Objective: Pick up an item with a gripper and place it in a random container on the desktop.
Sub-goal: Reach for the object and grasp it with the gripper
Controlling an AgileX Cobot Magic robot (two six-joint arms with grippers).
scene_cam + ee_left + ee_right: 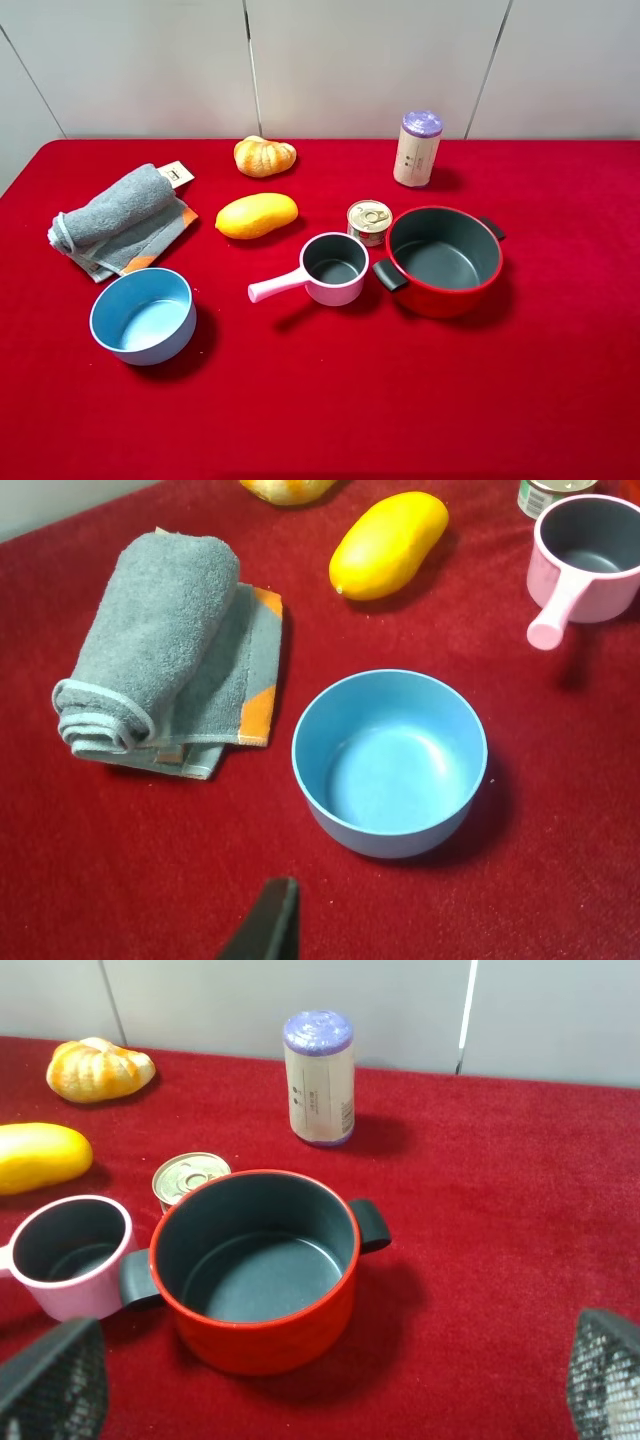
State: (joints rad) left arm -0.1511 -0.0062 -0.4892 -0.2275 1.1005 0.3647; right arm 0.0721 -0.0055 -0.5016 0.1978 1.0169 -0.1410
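The item, a beige cylinder with a lilac crinkled top (417,148), stands upright at the back of the red table, right of centre; it also shows in the right wrist view (319,1077). The light blue bowl (143,315) sits empty at the front left and shows in the left wrist view (390,762). Neither arm shows in the exterior high view. My right gripper (328,1375) is open and empty, with its fingertips (55,1380) wide apart on the near side of the red pot. Only one black finger (270,925) of my left gripper shows, close to the bowl.
A red two-handled pot (443,260), a pink handled saucepan (332,268) and a silver pull-tab can (369,221) stand mid-table. A yellow mango (257,215), a bread roll (264,155) and a rolled grey towel (120,220) lie to the left.
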